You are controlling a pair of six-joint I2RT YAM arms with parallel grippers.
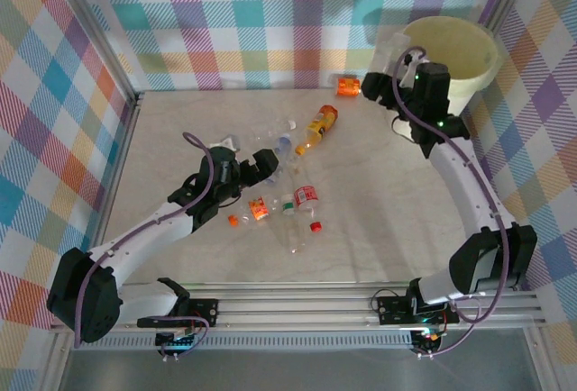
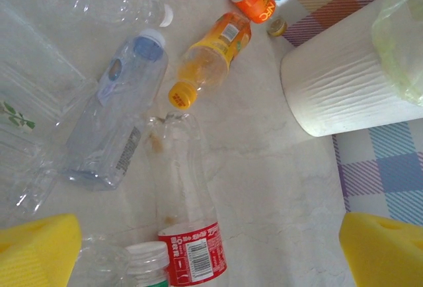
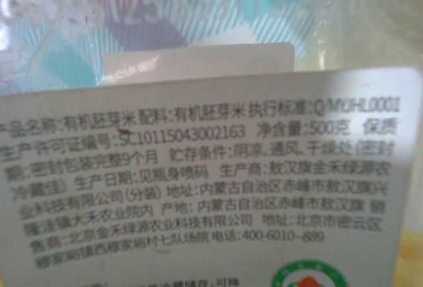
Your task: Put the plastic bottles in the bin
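Note:
My right gripper is shut on a clear plastic bottle with a white printed label, held in the air at the left rim of the bin. The label sits very close to the right wrist camera. The round white bin has a pale yellow bag. My left gripper hangs open over the bottles in the middle of the table, its yellow pads wide apart. Between the pads lies a clear red-labelled bottle, untouched. An orange bottle and a blue-capped clear bottle lie beyond.
A small orange bottle lies by the back wall near the bin. Another clear bottle lies behind the left gripper. Bottles with caps, one red and one orange, rest on the table. Checkered walls enclose the table.

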